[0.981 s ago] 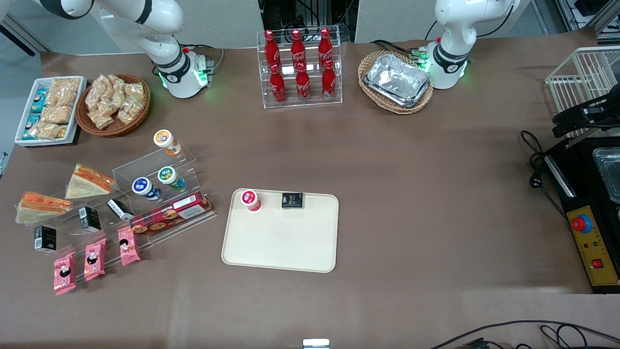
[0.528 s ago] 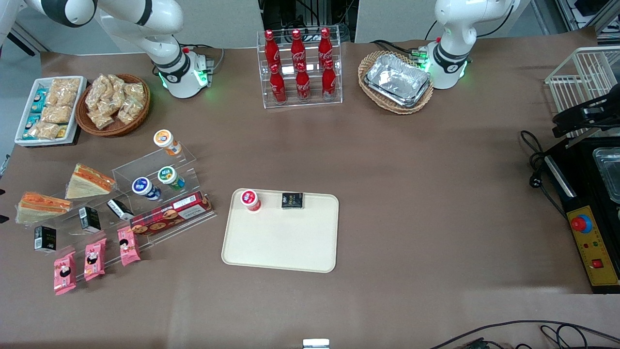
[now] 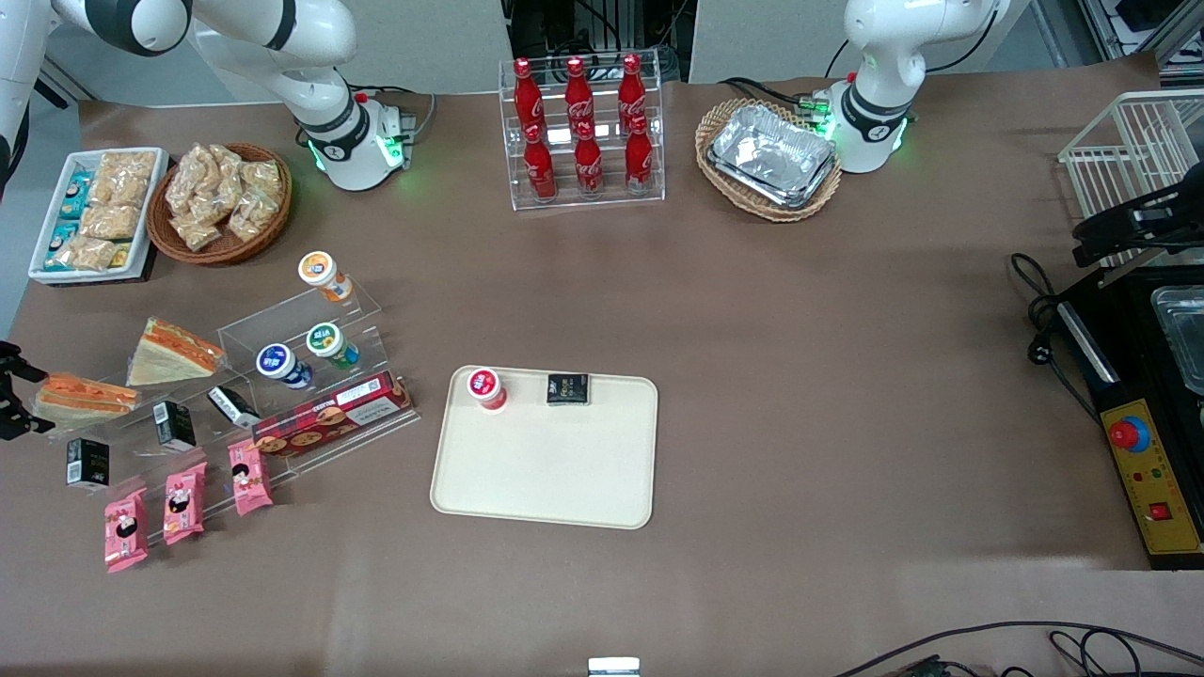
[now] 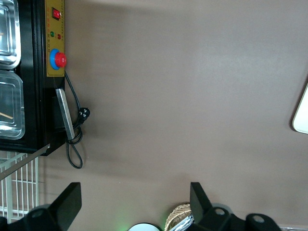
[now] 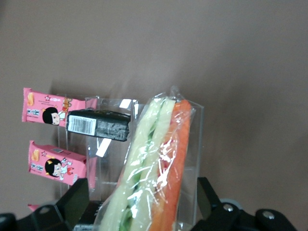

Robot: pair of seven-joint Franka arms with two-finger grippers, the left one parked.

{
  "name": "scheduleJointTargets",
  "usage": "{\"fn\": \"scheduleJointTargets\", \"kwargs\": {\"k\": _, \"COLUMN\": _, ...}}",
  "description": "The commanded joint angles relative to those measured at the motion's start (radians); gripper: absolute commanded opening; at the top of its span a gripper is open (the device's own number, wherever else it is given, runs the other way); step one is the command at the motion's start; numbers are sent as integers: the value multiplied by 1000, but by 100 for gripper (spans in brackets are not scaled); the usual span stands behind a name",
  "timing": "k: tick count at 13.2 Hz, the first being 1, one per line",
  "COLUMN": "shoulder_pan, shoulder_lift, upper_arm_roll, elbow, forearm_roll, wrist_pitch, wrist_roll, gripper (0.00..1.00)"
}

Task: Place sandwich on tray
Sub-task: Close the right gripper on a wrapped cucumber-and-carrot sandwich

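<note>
Fig. Approach phase, sandwich not yet grasped. Gripper point(image 3: 11, 393) sits at the working arm's end of the table, claw spread wide w/ one finger on each side of the sandwich point(image 3: 85, 395). In the wrist view the wedge point(image 5: 154, 163) lies between the fingers point(image 5: 77, 192) w/ a gap on both sides, so no contact can be made out. Sandwich rests on the clear acrylic stand point(image 3: 310, 376), well apart from the tray point(image 3: 546, 470).

Next move (est.): advance a little, close across the bread faces, lift clear of the stand, then carry toward the table's middle & set down on the tray.

Surroundings, near to far:
- pink snack packets point(image 3: 179, 498) & a black packet point(image 3: 87, 463), nearer the camera than the sandwich; another black packet point(image 5: 98, 125) sits just beside it, so it could get nudged.
- tray: red-lidded cup point(image 3: 486, 387) & a black packet point(image 3: 568, 388) fill its farther edge; nearer part is bare, best drop zone.
- second wrapped wedge point(image 3: 174, 350), slightly farther, not to be confused w/ the target.
- cola bottles point(image 3: 583, 132), farthest, out of the path.
</note>
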Motion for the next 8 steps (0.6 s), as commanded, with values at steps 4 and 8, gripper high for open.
{"fn": "scheduleJointTargets", "kwargs": {"k": 4, "shoulder_pan": 29, "shoulder_lift": 5, "upper_arm_roll": -5, "elbow": -24, "forearm_roll": 39, "wrist_pitch": 50, "wrist_roll": -2, "gripper": 98}}
{"fn": "scheduleJointTargets", "kwargs": {"k": 8, "shoulder_pan": 28, "shoulder_lift": 11, "upper_arm_roll": -6, "elbow": -22, "forearm_roll": 35, "wrist_pitch": 48, "wrist_roll": -40, "gripper": 71}}
